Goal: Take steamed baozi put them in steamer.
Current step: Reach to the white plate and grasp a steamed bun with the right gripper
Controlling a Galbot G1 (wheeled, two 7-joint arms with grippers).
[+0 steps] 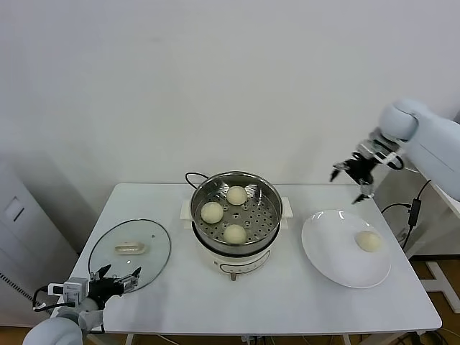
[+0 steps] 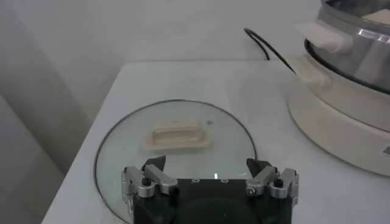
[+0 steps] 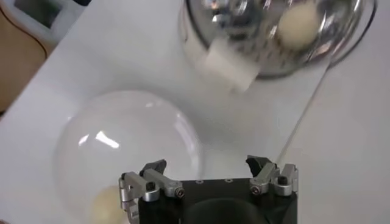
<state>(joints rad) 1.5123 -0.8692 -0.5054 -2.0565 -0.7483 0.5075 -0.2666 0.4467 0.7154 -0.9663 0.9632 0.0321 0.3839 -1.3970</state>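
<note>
I work in what looks like a robot test room dressed as a kitchen corner: a plain white table stands against a bare white wall, with no cupboards or sink in view. The kitchen part is only what is laid out on the table, namely a steamer holding buns, its glass lid and a white plate. Loose cables hang by the table's right edge, and a grey cabinet stands at its left.
</note>
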